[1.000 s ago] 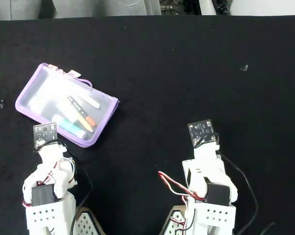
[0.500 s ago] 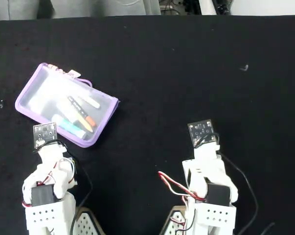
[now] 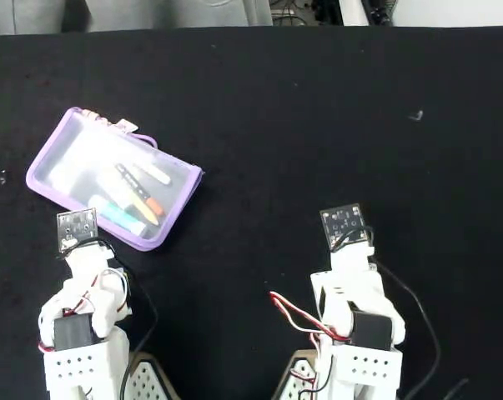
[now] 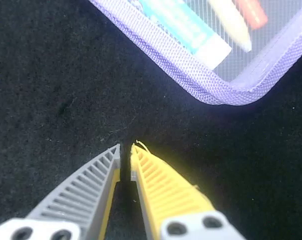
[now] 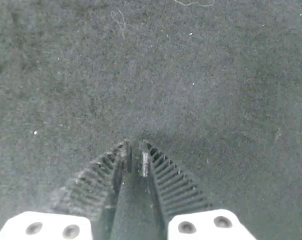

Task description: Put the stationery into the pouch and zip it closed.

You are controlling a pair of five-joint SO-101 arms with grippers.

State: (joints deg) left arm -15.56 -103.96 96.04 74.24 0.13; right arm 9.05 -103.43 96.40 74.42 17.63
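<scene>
Pens bagged, pouch close to the left fingertips

High view: purple mesh pouch [image 3: 109, 171] holds the pens [image 3: 138, 196]. Left wrist view: left gripper [image 4: 124, 150], fingers together, sits near its corner and could snag it if swung. Right wrist view: right gripper [image 5: 134, 148], fingers together over black table [image 5: 216, 60].

Robotics lab bench: 2 arms [image 3: 355, 292] with exposed wires [image 3: 289, 310] on a black-clothed table [image 3: 318, 100].
</scene>
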